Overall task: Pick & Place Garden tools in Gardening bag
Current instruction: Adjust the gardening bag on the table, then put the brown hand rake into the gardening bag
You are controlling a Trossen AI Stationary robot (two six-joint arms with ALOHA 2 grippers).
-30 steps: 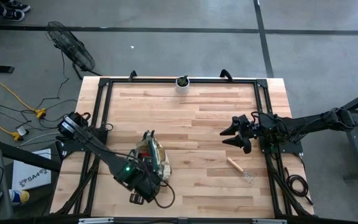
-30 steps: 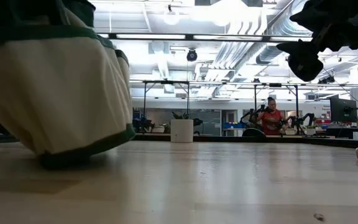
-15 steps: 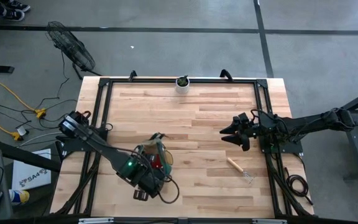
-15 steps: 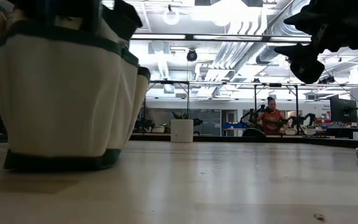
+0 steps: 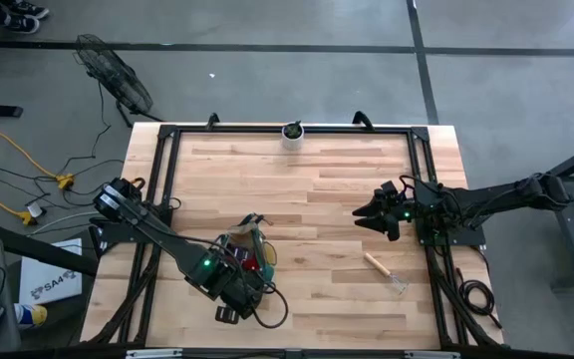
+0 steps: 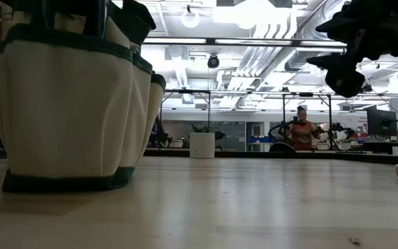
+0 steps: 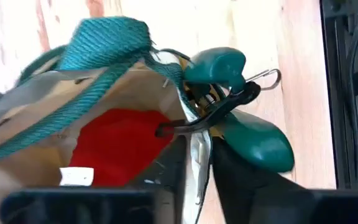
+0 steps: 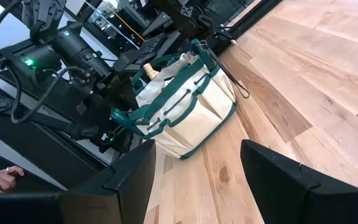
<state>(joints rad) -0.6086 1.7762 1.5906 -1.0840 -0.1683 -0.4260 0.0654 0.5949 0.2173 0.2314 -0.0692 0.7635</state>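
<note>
The tan gardening bag [image 5: 250, 249] with dark green trim stands upright on its base near the table's front left; it also shows in the low view [image 6: 68, 104] and the right wrist view [image 8: 188, 112]. A red item [image 7: 117, 143] lies inside it, and green-handled pruning shears [image 7: 241, 106] stick out at its rim. My left gripper [image 5: 239, 277] is shut on the bag's rim. A wooden-handled tool [image 5: 384, 271] lies on the table at the right. My right gripper [image 5: 375, 214] is open and empty, up in the air to the far side of that tool. My left gripper pinches the bag's rim wall [image 7: 196, 163] next to the shears, one finger [image 7: 169, 177] inside the bag and one [image 7: 229, 177] outside. The fingers come from the table's near side, slanting down. The bag stands upright with its base on the table.
A small white pot with a green plant [image 5: 293, 132] stands at the table's far edge, also seen in the low view [image 6: 202, 145]. Black frame rails run along the table's sides. A person in red [image 6: 300, 131] is far back in the room.
My left gripper has moved a little toward the table's right, still holding the bag's rim. The bag, which was tipped with part of its base off the table, has come down and now stands flat and upright.
</note>
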